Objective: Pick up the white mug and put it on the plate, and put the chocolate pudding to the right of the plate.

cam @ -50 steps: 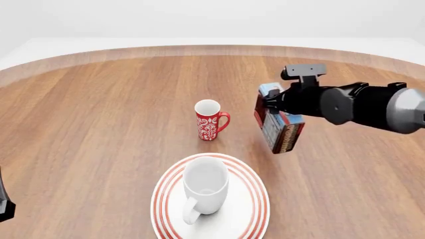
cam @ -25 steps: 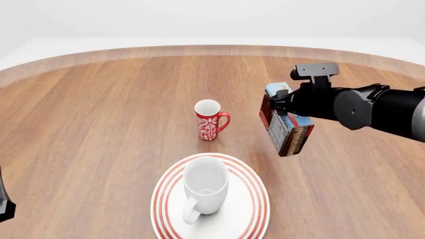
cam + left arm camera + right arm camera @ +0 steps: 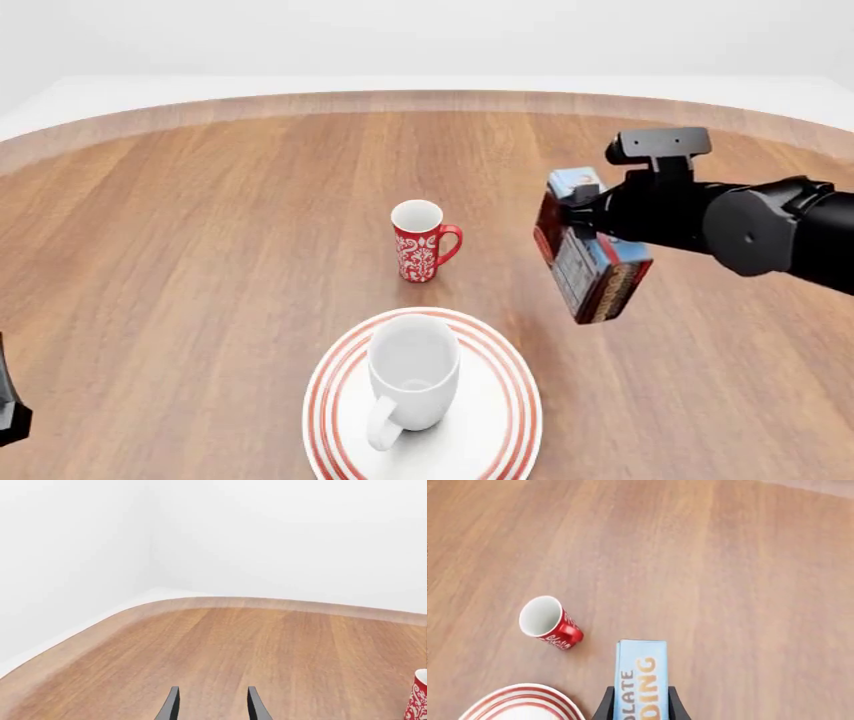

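Pudding carton aloft, white mug on the plate

The left hand [image 3: 210, 707] hangs with fingers spread over the bare desk [image 3: 200, 250]. The white mug [image 3: 411, 378] sits on the plate [image 3: 514, 410] at 6 o'clock, the red mug [image 3: 422, 243] just beyond it at 12. At 3 o'clock, the right hand [image 3: 577, 215] pinches the chocolate pudding [image 3: 594, 265] above the desk.
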Available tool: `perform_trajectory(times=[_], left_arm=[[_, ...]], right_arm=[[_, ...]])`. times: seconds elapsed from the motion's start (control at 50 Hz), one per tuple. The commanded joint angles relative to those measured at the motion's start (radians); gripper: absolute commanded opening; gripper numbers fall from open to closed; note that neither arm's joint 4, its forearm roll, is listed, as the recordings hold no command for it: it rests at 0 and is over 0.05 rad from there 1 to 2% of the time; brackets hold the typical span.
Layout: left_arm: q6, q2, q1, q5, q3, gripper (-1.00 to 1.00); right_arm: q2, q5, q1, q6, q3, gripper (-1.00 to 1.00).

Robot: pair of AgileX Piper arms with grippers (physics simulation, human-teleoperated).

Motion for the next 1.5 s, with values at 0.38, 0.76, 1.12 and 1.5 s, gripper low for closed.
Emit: perform_trajectory(times=[0.38,0.76,1.12,1.5], left_arm=[[0.003,0.000,-0.002,0.000,0.000,1.00],[0.003,0.000,-0.001,0.000,0.000,1.00],[0.009,0.000,-0.002,0.001,0.000,1.00],[0.012,0.000,-0.001,0.002,0.000,1.00]], right_arm=[[-0.161,0.036,-0.037,-0.005,0.113,-1.00],[-0.234,0.058,-0.065,-0.008,0.169,-1.00],[-0.317,0.082,-0.099,-0.032,0.236,-1.00],[-0.368,0.094,-0.141,-0.083,0.278,-1.00]])
